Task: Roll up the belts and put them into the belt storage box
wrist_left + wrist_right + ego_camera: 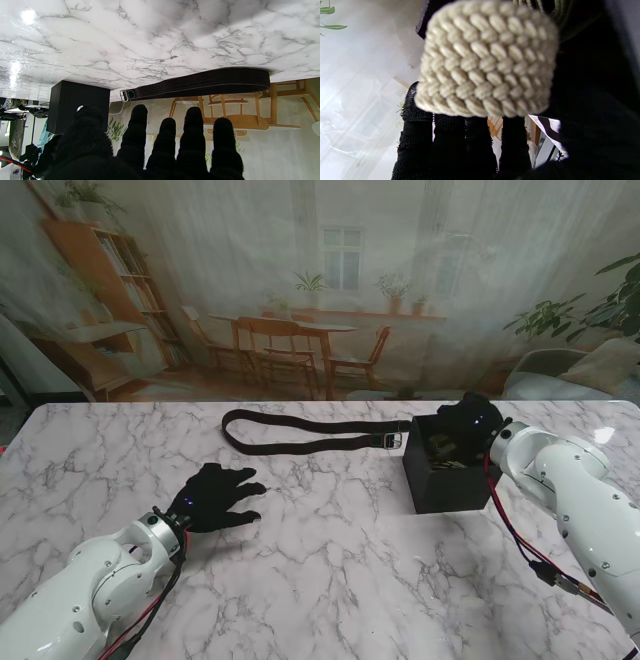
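A black woven belt point(300, 435) lies unrolled in a long flat loop on the marble table, its silver buckle point(392, 440) beside the black storage box point(440, 490). My right hand point(468, 420) hovers over the far side of the box, fingers curled around a rolled cream braided belt point(485, 60). My left hand point(215, 495) hovers open above the table, nearer to me than the black belt and apart from it. The left wrist view shows the black belt point(200, 83) and the box point(77, 105) beyond my spread fingers point(192, 130).
Some rolled material shows inside the box point(450, 463), too dim to make out. The marble table point(330, 580) stretches wide around both arms. A printed backdrop of a room stands behind the table's far edge.
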Robot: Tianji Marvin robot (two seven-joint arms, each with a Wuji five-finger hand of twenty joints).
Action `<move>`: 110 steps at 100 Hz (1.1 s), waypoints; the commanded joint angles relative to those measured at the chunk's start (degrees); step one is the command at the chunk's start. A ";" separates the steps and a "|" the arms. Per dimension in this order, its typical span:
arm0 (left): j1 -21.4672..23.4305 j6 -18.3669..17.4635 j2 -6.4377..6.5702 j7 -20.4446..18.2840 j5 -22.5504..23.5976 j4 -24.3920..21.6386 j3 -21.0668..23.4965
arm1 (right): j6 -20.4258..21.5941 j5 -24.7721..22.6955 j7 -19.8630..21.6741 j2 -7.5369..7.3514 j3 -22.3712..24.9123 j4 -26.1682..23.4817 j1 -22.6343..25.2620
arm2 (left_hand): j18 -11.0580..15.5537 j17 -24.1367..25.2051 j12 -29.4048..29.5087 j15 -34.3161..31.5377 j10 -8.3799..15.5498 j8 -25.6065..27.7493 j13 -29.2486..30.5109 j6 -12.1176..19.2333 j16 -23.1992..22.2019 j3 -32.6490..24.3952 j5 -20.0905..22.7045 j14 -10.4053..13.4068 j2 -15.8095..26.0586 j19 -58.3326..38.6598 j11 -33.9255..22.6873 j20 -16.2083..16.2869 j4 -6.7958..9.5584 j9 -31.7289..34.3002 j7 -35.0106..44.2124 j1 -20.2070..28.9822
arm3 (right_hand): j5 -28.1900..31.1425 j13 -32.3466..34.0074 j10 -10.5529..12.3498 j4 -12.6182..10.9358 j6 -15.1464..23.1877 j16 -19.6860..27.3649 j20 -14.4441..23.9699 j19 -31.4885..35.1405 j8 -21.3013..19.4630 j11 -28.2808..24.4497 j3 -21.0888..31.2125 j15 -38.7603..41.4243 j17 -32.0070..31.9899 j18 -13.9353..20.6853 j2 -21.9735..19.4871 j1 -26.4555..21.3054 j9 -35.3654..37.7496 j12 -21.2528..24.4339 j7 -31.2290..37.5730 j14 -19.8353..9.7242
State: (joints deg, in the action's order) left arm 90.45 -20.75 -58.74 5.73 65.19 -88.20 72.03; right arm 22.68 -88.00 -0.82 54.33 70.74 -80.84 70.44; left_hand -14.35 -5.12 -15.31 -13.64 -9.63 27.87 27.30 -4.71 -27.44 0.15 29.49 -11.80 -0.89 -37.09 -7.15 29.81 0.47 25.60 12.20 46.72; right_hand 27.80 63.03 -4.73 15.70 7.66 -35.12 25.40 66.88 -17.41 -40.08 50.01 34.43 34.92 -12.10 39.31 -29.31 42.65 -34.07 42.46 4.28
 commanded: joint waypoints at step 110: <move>0.13 -1.36 0.29 -2.37 1.40 -0.41 2.53 | -3.33 2.56 -15.53 2.36 16.39 -13.75 19.72 | -0.44 1.08 -0.88 0.52 -0.07 0.07 -2.53 -0.74 0.26 1.49 1.15 -0.02 1.75 -0.53 0.53 0.49 -0.92 -1.62 0.48 0.75 | 2.60 -16.16 -0.04 -10.64 -0.72 14.79 -0.12 -4.64 -8.21 11.19 -9.93 -18.28 -13.28 -6.15 -17.79 11.96 -3.91 11.75 -8.21 2.45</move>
State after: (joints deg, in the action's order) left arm 90.57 -21.10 -58.84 4.89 66.15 -88.22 73.40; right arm 19.78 -85.26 -13.80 56.19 87.90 -95.29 88.68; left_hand -14.35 -5.12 -15.34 -13.64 -9.63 27.86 26.49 -4.71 -27.44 0.15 29.48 -11.80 -0.89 -37.09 -7.15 29.81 0.47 25.59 12.10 46.72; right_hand 29.01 46.50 -4.74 6.64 6.45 -21.08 25.36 63.37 -25.22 -30.34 41.28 18.59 22.56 -15.70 23.00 -16.11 37.26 -22.79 35.19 6.06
